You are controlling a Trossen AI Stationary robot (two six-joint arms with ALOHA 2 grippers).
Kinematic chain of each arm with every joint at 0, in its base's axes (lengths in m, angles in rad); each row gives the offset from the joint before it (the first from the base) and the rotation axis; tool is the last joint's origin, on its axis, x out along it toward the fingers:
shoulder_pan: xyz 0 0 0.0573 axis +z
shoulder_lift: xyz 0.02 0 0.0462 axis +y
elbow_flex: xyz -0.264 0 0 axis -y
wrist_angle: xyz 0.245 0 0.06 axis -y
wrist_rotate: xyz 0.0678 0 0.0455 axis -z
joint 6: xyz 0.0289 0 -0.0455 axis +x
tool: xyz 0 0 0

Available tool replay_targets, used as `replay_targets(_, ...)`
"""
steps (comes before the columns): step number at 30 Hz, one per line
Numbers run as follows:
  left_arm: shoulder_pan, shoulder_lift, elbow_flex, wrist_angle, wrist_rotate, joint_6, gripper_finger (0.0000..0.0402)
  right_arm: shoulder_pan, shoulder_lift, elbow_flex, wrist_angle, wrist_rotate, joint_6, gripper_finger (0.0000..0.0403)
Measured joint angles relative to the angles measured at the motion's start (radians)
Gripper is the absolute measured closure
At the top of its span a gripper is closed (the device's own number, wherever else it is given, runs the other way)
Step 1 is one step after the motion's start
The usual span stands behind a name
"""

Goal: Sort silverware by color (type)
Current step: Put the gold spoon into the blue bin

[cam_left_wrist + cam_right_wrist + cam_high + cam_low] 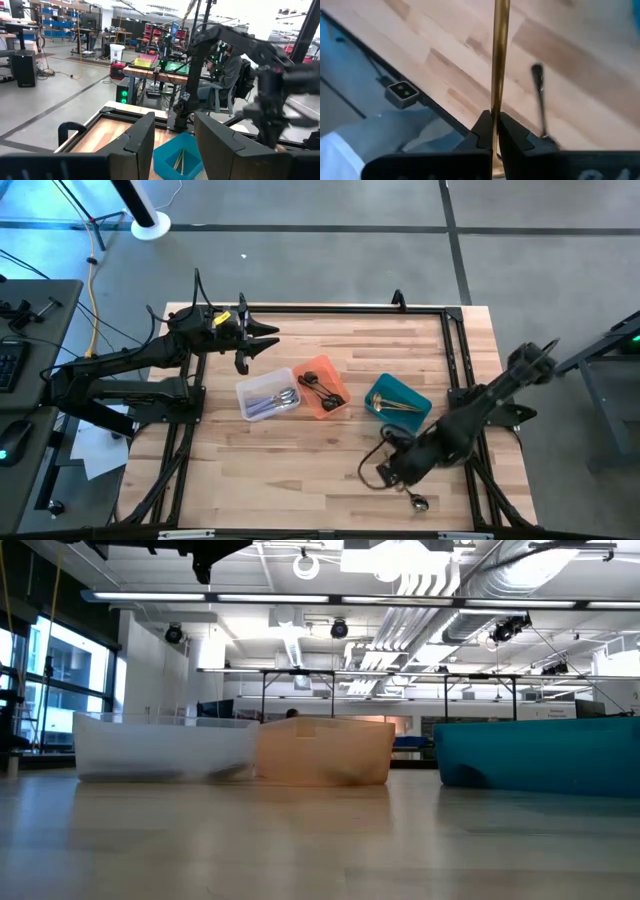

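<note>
My right gripper (383, 471) is well above the table's near right part, shut on a thin gold piece of silverware (499, 55). A dark piece of silverware (538, 97) lies on the wood beside it; it also shows in the high view (418, 502). My left gripper (262, 340) hangs open and empty over the far left of the table. The clear bin (266, 397) holds silver pieces, the orange bin (321, 387) black ones, and the teal bin (397, 400) gold ones (180, 160). My right gripper pinches the gold piece's thin handle (496, 107) between its two fingers. The handle runs across the fingertips, its upper part rising toward the camera. Its far end lies outside the right wrist view. The piece appears lifted clear of the wood.
The three bins stand in a row across the table's middle (320, 750). A black frame rail (452, 350) runs along the table's right and far edges. A person sits at a bench in the room beyond (227, 65).
</note>
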Motion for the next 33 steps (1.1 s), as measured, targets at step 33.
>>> replay_targets(33, -0.078, 0.026, 0.004, 0.225, -0.072, -0.149, 0.0273, -0.810, -0.141, -0.145, 0.717, -0.249, -1.583, 0.0403)
